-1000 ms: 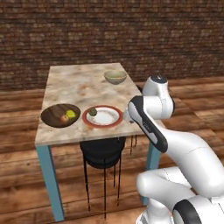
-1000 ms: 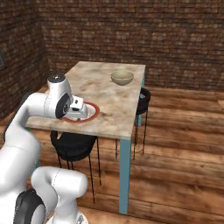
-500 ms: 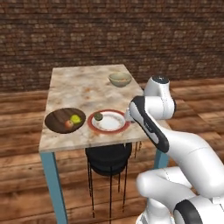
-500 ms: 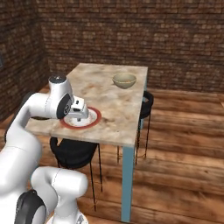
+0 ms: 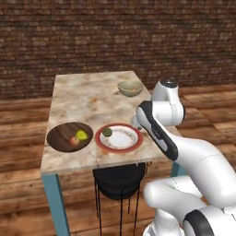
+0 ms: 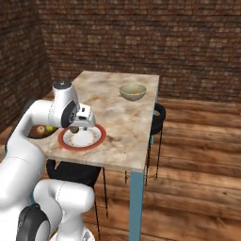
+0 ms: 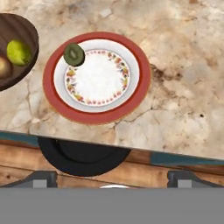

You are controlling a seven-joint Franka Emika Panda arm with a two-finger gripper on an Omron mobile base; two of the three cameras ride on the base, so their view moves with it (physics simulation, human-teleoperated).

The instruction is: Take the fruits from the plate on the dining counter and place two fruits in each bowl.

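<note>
Dark green, round, one item: the kiwi (image 7: 74,54) sits on the inner edge of the red rim of the plate (image 7: 131,98), on the side nearest the wooden bowl (image 7: 22,30), and is the last fruit on the plate. The wooden bowl holds its pair, an apple (image 5: 74,141) and a yellow-green fruit (image 7: 19,52) touching each other. The pale bowl (image 5: 130,88) stands well apart at the far end of the counter (image 5: 87,99), with something orange-brown inside; you cannot tell more at this size. The gripper (image 7: 111,177) hangs above the near counter edge with its jaws spread wide and nothing between them. Handling, as a judgement: expect the kiwi to be light, firm enough for a modest squeeze, smooth-skinned and prone to roll on the glazed plate, so you should close across its widest middle from straight above, fingertips (image 7: 41,178) clear of the rim. It likely belongs in the pale bowl. Markings: a floral band rings the plate's centre; no brand, label or readable writing on anything. A dark stool (image 7: 83,157) stands under the counter edge.
</note>
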